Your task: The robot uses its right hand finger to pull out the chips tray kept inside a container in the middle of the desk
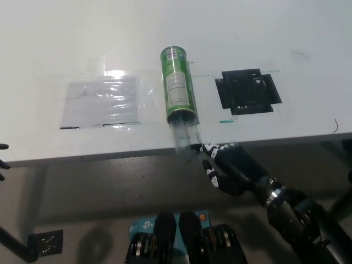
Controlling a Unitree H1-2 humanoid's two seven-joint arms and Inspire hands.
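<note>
Right hand (224, 168) sits at the desk's near edge, below-right of the can, one finger reaching left to the tray's tip. Other fingers curled in; hooked, not clamped on anything. Can't tell if the fingertip is inside the tray lip or just touching it.

Tray (183, 133) is clear, sticks partway out of the can's near mouth, just past the desk (49, 146) edge. Can (177, 83) lies on its side mid-desk, long axis near-to-far, slightly tilted, lid end far.

Judgement: pull goes along that axis toward the robot. Little desk is left on the near side, so the tray's tip already overhangs.

Left hand only just shows at the frame's left border.
</note>
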